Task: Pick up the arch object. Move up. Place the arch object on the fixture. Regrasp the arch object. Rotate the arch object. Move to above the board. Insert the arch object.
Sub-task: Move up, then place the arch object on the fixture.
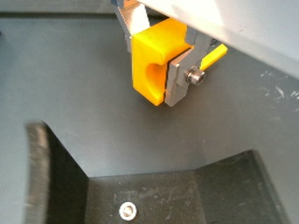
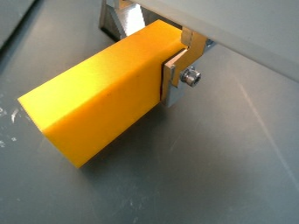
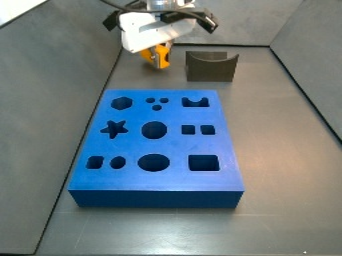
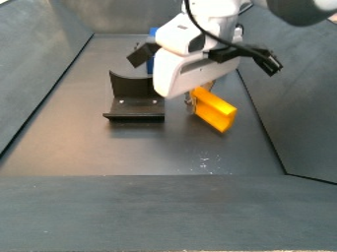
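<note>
Holding arch object (image 2: 100, 92) by one end, gripper (image 1: 158, 63) sits low nr back wall, beside fixture (image 3: 210, 66), well apart from board (image 3: 158, 148). Risk: off-centre grip w/ long overhang, so block may pivot or slip on lift and seat crooked in fixture notch.

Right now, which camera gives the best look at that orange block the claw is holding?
A wrist view: the arch object fills the picture, clamped in the gripper. A side view shows it small, another half hidden behind the arm.

The arch object (image 2: 100, 92) looks like smooth, matt orange-yellow plastic. The gripper (image 1: 158, 74), closed on it beside the fixture (image 4: 132, 100), has brushed silver metal fingers (image 2: 176, 74). The board (image 3: 158, 150) looks matt blue.
</note>
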Robot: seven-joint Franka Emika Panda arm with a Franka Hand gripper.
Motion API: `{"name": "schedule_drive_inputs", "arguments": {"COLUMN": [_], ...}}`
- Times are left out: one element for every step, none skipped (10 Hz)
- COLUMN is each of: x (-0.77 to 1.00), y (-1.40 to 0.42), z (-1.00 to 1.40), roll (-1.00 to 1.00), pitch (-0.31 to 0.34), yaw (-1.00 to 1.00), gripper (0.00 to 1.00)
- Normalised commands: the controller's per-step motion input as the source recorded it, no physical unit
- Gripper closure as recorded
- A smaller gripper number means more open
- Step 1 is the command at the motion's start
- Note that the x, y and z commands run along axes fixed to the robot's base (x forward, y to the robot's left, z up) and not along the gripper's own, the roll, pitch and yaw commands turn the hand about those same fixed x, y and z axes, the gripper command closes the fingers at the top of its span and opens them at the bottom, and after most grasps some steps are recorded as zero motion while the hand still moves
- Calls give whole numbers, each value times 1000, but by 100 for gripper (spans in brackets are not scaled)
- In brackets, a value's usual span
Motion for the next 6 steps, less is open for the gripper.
{"name": "schedule_drive_inputs", "arguments": {"x": [-18, -13, -12, -18, 0, 10], "y": [-7, 0, 4, 3, 0, 0], "z": [644, 578, 430, 316, 1000, 1000], "roll": [9, 17, 33, 46, 0, 17], "pitch": [51, 56, 62, 62, 0, -11], "yaw": [-4, -7, -13, -16, 0, 0], "gripper": [100, 100, 100, 100, 100, 100]}}
